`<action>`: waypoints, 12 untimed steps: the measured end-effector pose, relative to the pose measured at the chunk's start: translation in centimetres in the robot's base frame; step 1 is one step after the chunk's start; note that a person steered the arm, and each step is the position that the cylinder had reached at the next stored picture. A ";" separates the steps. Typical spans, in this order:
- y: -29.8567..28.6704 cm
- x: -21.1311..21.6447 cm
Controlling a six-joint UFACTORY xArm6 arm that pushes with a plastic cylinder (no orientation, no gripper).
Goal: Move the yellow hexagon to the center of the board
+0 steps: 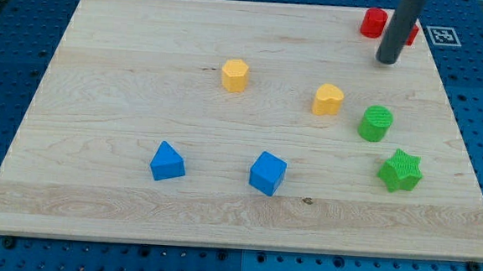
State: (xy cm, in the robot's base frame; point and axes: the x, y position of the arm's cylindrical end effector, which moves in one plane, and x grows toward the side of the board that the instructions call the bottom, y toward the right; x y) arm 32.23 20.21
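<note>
The yellow hexagon (235, 75) lies on the wooden board (125, 112), a little above and left of its middle. My tip (388, 60) stands near the board's top right, far to the right of the hexagon and slightly above it. It is just below a red block (373, 22) that the rod partly hides. A second yellow block, heart-shaped (328, 100), lies between the hexagon and the green blocks, below and left of my tip.
A green round block (376, 123) and a green star (401, 170) lie at the right side. A blue triangular block (167, 161) and a blue cube (268, 172) lie in the lower middle. A marker tag (443, 35) sits off the top right corner.
</note>
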 end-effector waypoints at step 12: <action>-30.1 7.9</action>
State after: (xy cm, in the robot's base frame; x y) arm 40.09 -9.88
